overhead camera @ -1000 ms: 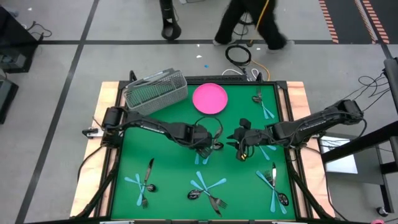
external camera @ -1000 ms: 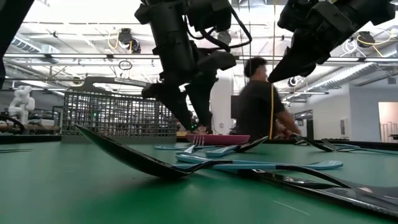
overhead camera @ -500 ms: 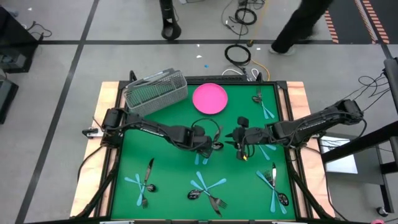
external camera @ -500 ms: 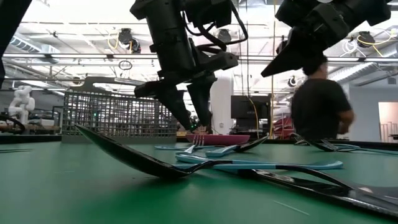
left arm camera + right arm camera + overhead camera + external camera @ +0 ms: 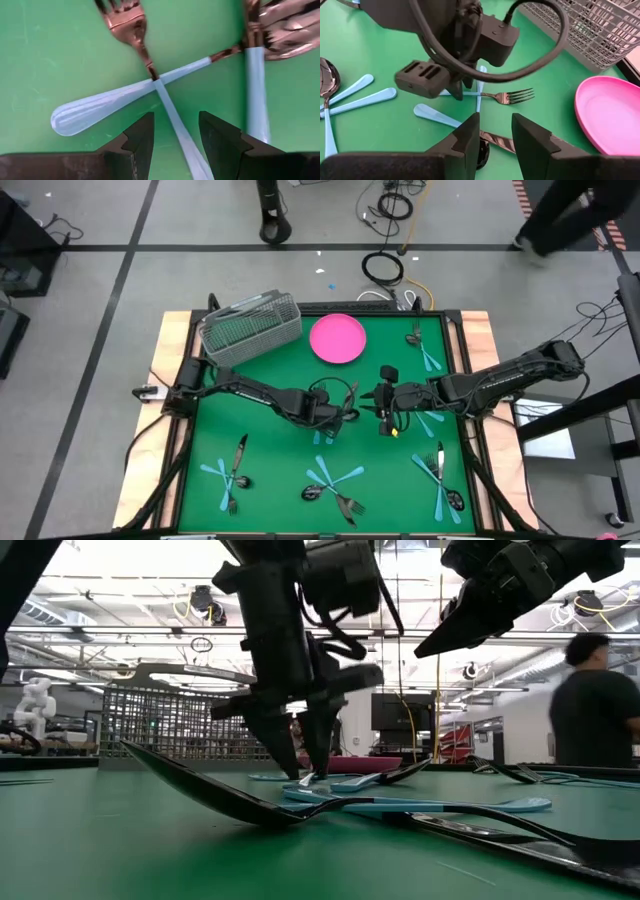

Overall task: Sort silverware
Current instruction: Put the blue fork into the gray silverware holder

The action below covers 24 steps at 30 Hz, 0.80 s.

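Near mid-table, L gripper (image 5: 327,423) was down over a small cluster of blue-handled silverware (image 5: 150,90), fingers (image 5: 140,142) apart w/ one slim blue handle (image 5: 172,120) running between them; tips just off the mat (image 5: 270,460), nothing clamped. Just ahead of the fingers that handle crossed a second, wider blue handle, w/ a copper-toned fork head (image 5: 125,20) beyond. R gripper (image 5: 383,412) hung above the mat just beside the L one, facing it, fingers (image 5: 467,137) partly apart, holding nothing. Ahead of the R gripper lay a fork (image 5: 507,95) w/ blue handle, partly hidden by the L wrist. Other silverware lay in groups well away from both grippers: nr front edge (image 5: 335,485), front-left (image 5: 230,470), front-right (image 5: 440,480), back-right (image 5: 424,348). Beyond the L gripper sat pink plate (image 5: 337,338) & mesh basket (image 5: 250,328).
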Available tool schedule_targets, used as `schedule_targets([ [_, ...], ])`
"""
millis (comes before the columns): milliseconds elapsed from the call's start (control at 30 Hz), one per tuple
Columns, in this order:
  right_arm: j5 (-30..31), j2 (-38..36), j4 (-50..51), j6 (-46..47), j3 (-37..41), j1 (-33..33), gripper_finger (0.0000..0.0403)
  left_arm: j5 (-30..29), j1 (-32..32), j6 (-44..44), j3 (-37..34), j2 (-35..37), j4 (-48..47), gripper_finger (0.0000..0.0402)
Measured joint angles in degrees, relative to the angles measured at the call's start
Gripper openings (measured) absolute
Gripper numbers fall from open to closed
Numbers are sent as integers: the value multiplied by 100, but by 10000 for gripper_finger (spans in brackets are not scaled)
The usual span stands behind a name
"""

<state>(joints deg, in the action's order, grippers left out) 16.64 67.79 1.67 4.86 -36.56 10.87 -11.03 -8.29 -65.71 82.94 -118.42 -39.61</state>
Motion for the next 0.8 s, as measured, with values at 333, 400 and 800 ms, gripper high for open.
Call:
schedule_targets([
  [333,0,0,2,-2,0,0,102,-217,2,-1,2,8,16,156],
  [400,0,0,2,-3,0,0,102,-264,2,-2,2,8,17,156],
  [800,0,0,2,-13,0,0,102,-378,4,0,2,-91,24,156],
])
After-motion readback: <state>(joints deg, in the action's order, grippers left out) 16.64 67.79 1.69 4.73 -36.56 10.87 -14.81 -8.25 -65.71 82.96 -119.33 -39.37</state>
